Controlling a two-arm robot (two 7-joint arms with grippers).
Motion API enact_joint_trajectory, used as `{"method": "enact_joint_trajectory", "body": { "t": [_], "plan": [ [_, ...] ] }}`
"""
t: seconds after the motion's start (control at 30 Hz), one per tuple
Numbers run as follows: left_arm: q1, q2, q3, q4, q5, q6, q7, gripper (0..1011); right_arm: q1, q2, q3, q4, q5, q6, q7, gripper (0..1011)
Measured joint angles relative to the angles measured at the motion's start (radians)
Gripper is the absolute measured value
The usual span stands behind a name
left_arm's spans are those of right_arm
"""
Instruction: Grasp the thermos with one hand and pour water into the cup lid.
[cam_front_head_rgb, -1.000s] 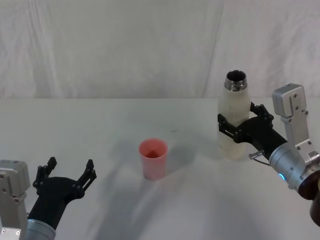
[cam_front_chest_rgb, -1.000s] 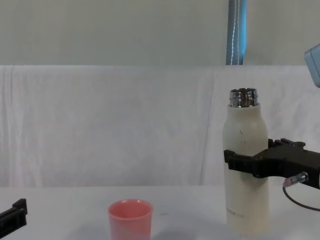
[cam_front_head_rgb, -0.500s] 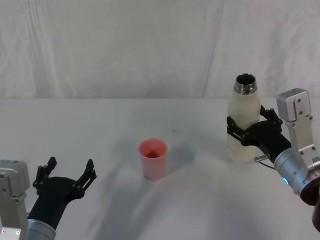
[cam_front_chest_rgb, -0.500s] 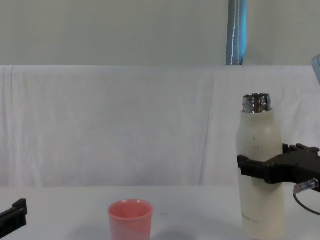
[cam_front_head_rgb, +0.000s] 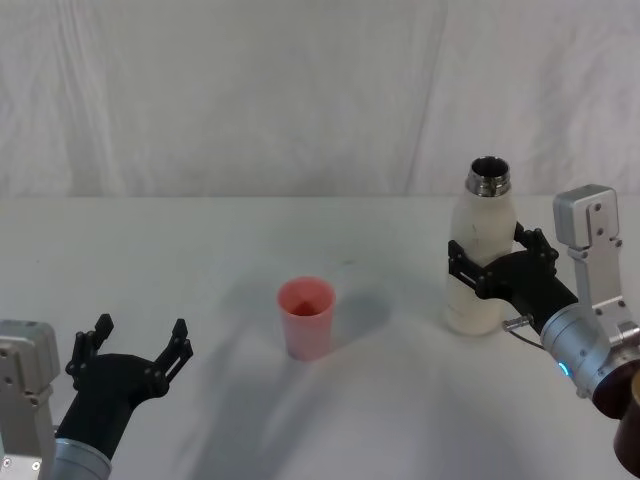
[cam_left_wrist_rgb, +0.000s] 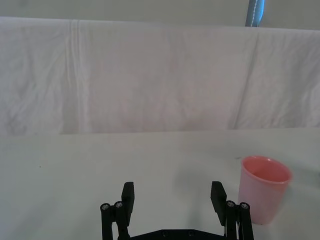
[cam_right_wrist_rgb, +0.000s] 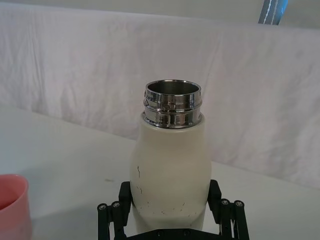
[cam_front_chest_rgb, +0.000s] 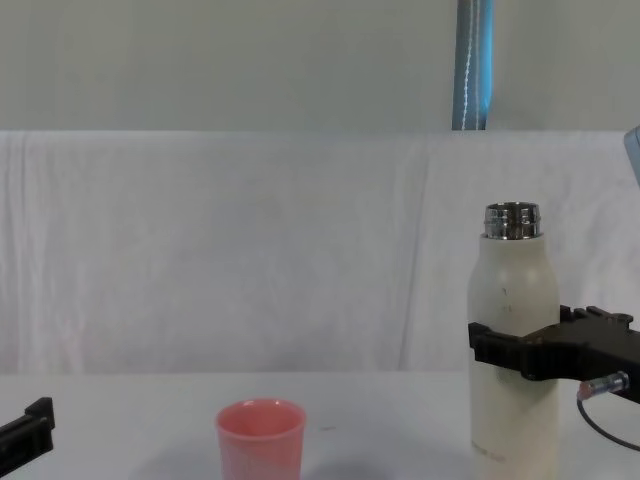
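black right pincer (cam_front_head_rgb: 488, 273) clamps the upright thermos (cam_front_head_rgb: 478, 250) mid-body; left pincer (cam_front_head_rgb: 135, 352) rests wide open.

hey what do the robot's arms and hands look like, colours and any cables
Both the left hand and right hand are matte black linkage fingers with visible pivot screws. Each sits on a silver cylindrical wrist carrying a pale grey boxy module. The right wrist has a small blue light and a thin looping cable.
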Motion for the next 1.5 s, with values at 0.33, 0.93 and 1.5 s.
{"method": "enact_joint_trajectory", "body": {
  "t": [0.33,0.93,1.5],
  "plan": [
    [0.000,0.000,0.000,0.000,0.000,0.000,0.000,1001,0.009,-0.017,0.002,0.017,0.022,0.001,0.002,948],
    [0.000,0.000,0.000,0.000,0.000,0.000,0.000,1001,0.039,-0.017,-0.018,0.058,0.032,-0.007,0.018,948],
    [0.000,0.000,0.000,0.000,0.000,0.000,0.000,1001,0.060,-0.019,-0.027,0.084,0.032,-0.009,0.018,948]
  ]
}}
